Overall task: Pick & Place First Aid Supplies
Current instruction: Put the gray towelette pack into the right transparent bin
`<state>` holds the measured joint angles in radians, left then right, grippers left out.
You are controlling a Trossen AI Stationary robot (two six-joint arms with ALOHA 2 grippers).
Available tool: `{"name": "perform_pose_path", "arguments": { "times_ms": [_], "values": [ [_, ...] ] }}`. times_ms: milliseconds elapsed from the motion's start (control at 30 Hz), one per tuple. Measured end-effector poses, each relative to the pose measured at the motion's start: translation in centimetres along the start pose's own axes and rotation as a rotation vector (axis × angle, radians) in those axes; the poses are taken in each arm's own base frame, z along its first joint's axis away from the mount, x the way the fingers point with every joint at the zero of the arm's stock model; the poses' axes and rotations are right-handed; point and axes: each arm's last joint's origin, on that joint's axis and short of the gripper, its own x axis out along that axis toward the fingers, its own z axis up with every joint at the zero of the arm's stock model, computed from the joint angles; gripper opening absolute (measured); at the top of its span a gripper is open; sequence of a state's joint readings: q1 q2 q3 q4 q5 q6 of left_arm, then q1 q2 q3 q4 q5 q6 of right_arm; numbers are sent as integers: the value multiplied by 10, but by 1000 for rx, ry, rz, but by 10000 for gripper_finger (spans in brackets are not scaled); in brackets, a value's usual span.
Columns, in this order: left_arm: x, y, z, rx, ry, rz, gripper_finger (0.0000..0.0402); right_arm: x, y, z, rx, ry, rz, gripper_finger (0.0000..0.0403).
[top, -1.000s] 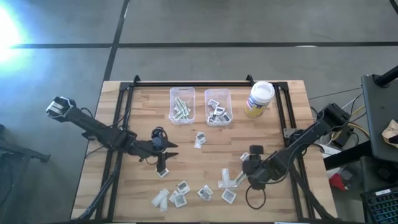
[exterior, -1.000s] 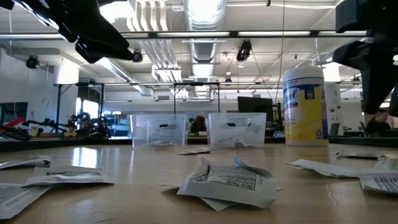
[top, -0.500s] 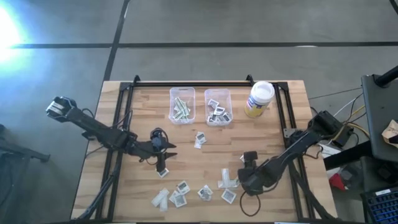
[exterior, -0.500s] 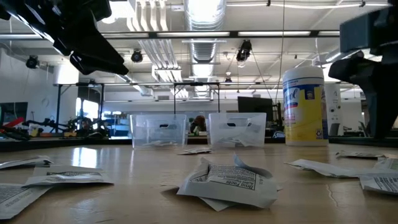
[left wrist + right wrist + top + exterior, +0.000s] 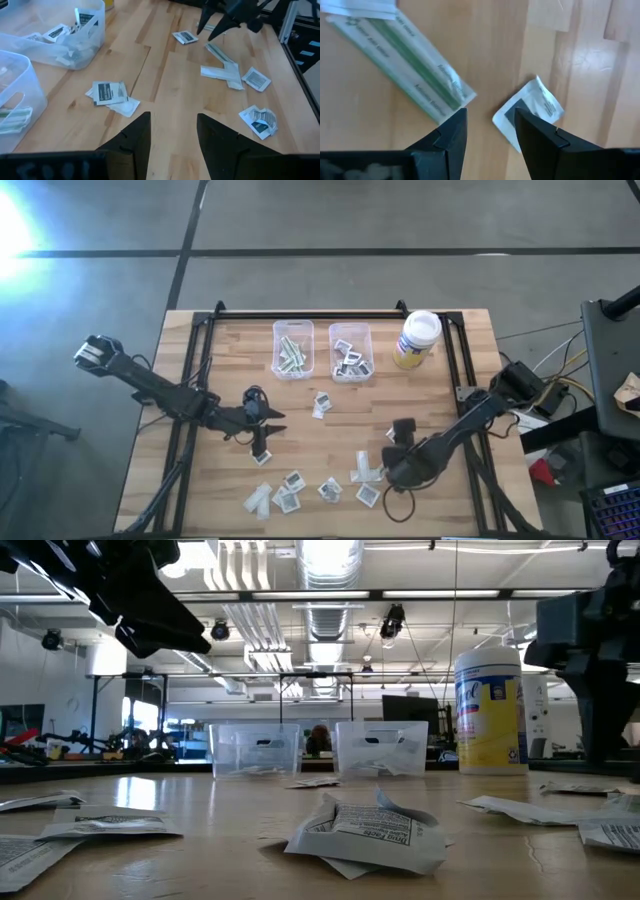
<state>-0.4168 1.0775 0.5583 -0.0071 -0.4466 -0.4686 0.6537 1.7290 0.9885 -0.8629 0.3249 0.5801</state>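
The right tool hung low over the counter, its two dark fingers apart with bare wood between them and nothing in their grasp. Just off one fingertip lay a long narrow strip packet with green print, and just off the other a small square packet, one corner curled up. In the high view this tool sat toward five o'clock on the counter, beside the crossed strips and the scattered square packets along the six o'clock edge.

The left tool was also parted and empty, hovering near the counter's centre, just above one square packet. A little way toward twelve o'clock lay a folded pair of packets.

At twelve o'clock stood two clear bins, one holding strips, the other square packets, with a white-lidded jar at one o'clock.
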Motion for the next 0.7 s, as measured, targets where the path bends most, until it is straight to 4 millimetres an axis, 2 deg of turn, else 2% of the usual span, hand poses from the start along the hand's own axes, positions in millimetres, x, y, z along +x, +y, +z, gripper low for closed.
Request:
{"name": "perform_pose_path", "arguments": {
  "times_ms": [267,700],
  "values": [
    [0,0,0,1,1,0,151,13,-9,-4,32,51,-13,156],
    [0,0,0,2,0,0,151,20,-15,-5,101,62,-7,122]
  ]
}}
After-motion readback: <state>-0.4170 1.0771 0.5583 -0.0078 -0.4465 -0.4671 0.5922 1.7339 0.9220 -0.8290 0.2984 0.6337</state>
